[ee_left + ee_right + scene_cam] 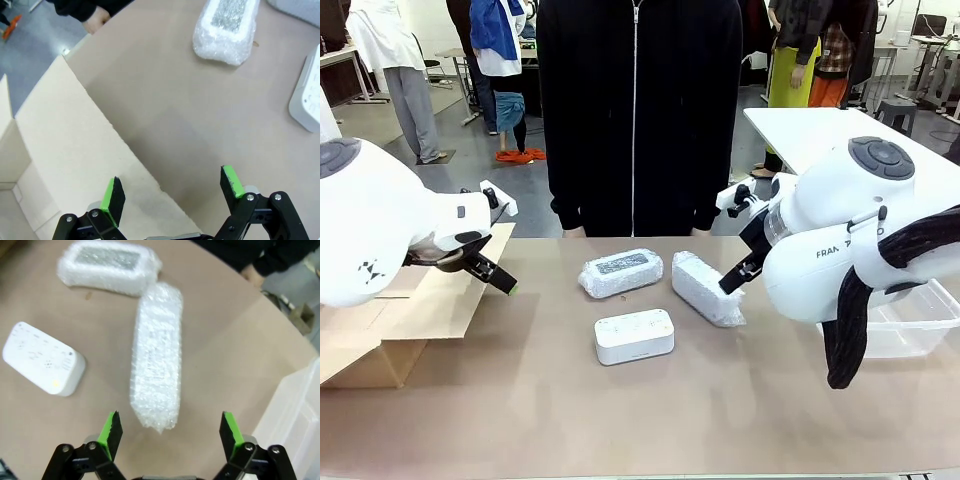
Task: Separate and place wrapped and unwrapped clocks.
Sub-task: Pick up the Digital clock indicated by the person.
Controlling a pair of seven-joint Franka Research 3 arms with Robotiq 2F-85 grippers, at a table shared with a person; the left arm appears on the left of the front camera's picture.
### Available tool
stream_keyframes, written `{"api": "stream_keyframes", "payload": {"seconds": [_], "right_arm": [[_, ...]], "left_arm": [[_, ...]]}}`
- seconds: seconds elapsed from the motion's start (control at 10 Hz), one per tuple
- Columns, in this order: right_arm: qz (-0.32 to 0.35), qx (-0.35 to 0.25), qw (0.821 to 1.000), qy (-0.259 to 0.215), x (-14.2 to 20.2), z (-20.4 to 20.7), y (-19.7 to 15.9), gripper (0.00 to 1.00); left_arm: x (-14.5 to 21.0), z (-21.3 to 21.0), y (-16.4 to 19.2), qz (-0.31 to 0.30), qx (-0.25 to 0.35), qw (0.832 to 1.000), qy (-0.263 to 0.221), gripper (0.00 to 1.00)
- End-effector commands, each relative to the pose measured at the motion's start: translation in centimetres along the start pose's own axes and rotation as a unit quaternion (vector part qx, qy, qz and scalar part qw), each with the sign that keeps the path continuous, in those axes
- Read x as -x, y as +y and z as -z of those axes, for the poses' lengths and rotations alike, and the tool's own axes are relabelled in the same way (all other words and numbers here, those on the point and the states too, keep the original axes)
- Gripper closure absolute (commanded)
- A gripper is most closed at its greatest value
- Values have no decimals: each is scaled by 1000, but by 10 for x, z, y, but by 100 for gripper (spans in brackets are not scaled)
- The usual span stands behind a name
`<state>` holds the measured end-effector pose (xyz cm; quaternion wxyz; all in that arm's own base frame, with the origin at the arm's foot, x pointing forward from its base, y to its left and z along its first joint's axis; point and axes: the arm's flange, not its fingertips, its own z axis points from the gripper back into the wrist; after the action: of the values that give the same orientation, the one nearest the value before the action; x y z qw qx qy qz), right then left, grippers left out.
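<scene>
Front view, step: sorting looks barely begun. All three clocks lie mid-table (520,400) and none is in a container.
Front view, clocks: the far wrapped clock (620,272) lies nearest the person (640,110). The right wrapped clock (707,288) lies angled just right of it. The unwrapped white clock (634,336) sits nearer, well apart from both containers.
Front view, containers: the cardboard box (410,320) is at the left and the clear plastic tub (920,320) at the right.
Front view, arms: the left gripper (498,278) hangs over the box flap. The right gripper (730,282) is above the right wrapped clock's near end, not touching it.
Front view, writing: "FRAN" reads on the right arm's casing, and the rest is partly hidden.
Left wrist view, pincer: the jaws are spread wide and empty above the flap edge. The far wrapped clock lies well beyond them.
Right wrist view, pincer: the jaws are spread wide and hold nothing. The right wrapped clock's near end lies below, between the green pads (111,432).
Right wrist view, writing: the white clock's top carries button markings too small to read. A dark panel shows through the far bundle's wrap, with nothing legible on it.
Next move: probably the right gripper lowers and closes across the bundle's narrow width. Bubble wrap is squashy, so a mid-body grip seems safer. Which container takes which kind cannot be told.
</scene>
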<state>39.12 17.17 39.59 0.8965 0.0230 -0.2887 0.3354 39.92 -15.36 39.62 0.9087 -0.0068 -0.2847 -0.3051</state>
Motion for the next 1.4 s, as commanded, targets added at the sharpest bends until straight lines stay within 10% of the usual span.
{"api": "stream_keyframes", "payload": {"seconds": [0.0, 0.6, 1.3], "right_arm": [[-40, -45, 998, -19, -7, -62, -22, 0], [-74, -137, 982, -107, 9, -162, -35, 0], [-83, -139, 976, -145, 24, -180, -33, 0]], "left_arm": [[6, -63, 9, 28, 11, 1000, -2, 0], [77, -172, 20, 15, 147, 985, -92, 0], [100, -193, 5, 21, 135, 986, -94, 0]]}}
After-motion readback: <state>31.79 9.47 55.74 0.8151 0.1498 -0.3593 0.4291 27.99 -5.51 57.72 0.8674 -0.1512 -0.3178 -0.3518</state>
